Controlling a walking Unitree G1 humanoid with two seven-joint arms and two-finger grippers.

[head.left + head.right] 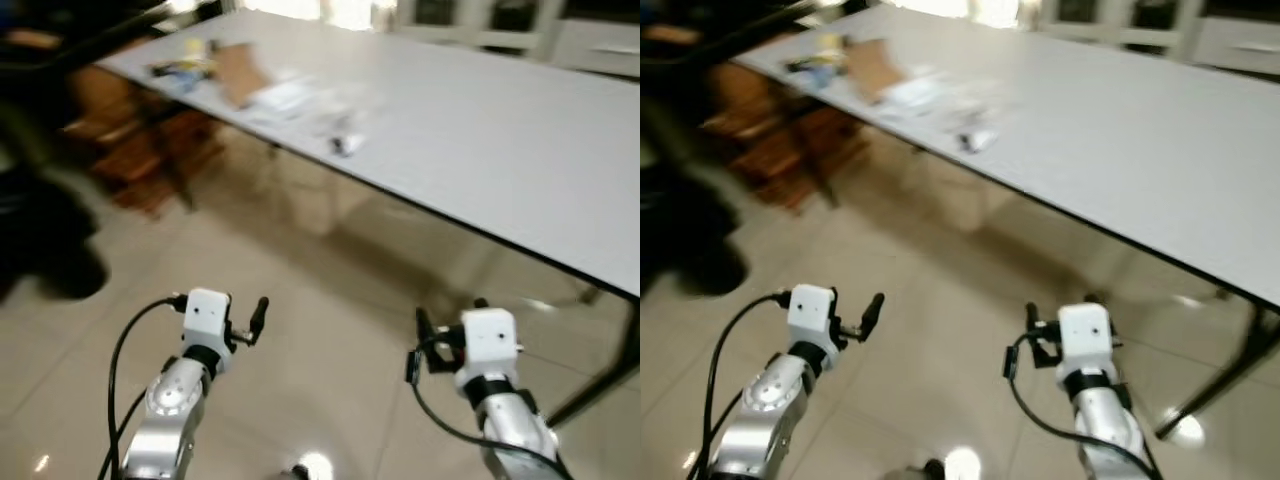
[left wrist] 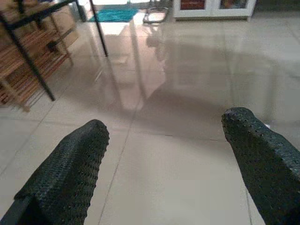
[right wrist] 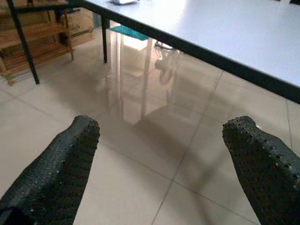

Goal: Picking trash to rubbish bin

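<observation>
White surface (image 1: 480,130) bearing scattered trash (image 1: 290,100) is being approached, both left hand (image 2: 164,154) and right hand (image 3: 159,159) being held spread and empty, a reach being called for next.

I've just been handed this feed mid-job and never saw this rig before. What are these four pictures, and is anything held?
The two wide pictures come from the robot's head, looking down at its own silver arms: the left gripper and right gripper, both above tiled floor. The other two look along each gripper's black fingers, which stand apart with nothing between them. Ahead is a white table; blurred litter lies at its far end, including a brown cardboard piece.
</observation>
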